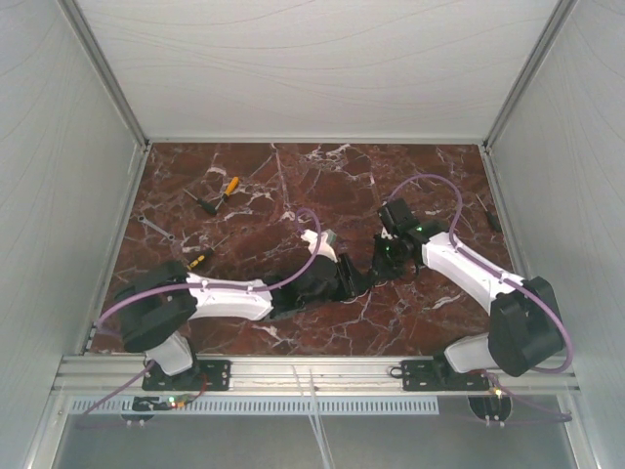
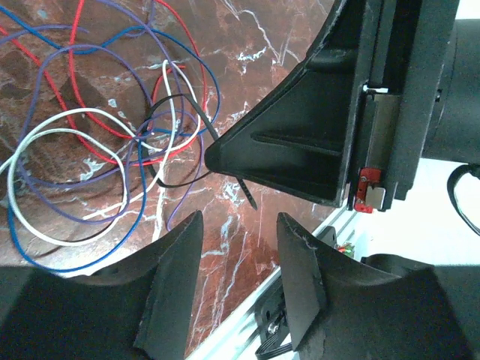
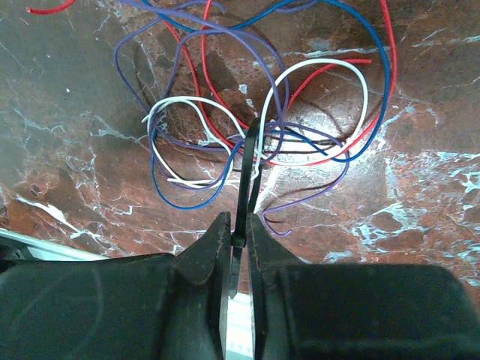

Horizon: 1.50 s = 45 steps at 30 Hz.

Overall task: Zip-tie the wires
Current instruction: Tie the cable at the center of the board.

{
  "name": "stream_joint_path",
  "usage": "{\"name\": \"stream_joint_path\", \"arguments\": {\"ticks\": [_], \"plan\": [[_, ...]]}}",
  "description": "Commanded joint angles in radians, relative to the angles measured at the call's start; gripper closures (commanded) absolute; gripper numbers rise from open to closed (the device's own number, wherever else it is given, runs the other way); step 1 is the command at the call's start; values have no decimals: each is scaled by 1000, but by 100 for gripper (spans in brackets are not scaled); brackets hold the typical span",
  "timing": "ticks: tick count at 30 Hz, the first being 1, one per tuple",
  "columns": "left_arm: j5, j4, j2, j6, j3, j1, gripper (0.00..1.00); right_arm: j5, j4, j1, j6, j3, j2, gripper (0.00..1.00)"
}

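The wires (image 3: 255, 127) are a loose tangle of thin white, purple, blue and red loops lying on the marble. A black zip tie (image 3: 246, 169) circles the bundle where the strands cross. My right gripper (image 3: 240, 223) is shut on the tie's strap just below the wires. In the left wrist view the wires (image 2: 90, 150) lie at the upper left, and the zip tie's tail (image 2: 247, 192) pokes out under the right gripper's black body (image 2: 300, 142). My left gripper (image 2: 240, 219) stands open over bare marble a little short of that tail, with nothing between its fingers.
Two orange-handled tools (image 1: 229, 186) (image 1: 198, 259) and a metal wrench (image 1: 156, 230) lie on the left of the marble table (image 1: 293, 186). An aluminium rail (image 1: 312, 371) runs along the near edge. White walls enclose the sides and back.
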Motion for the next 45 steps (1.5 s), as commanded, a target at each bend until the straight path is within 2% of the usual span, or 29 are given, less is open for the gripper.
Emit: {"name": "stream_joint_path", "arguments": {"ticks": [1,12,40,45], "plan": [[28,85,42,2,71,-10,56,-9,-28,-9,70,-7,-23,100],[25,42,120,17,141,-15,64,4,-34,-10,139,-29,-69,100],[7,-5,165,1,192,-22,81,-26,-3,-10,181,-93,-147,100],[8,-18,166,18,213,-22,88,-22,1,-3,182,-104,-159,100]]}}
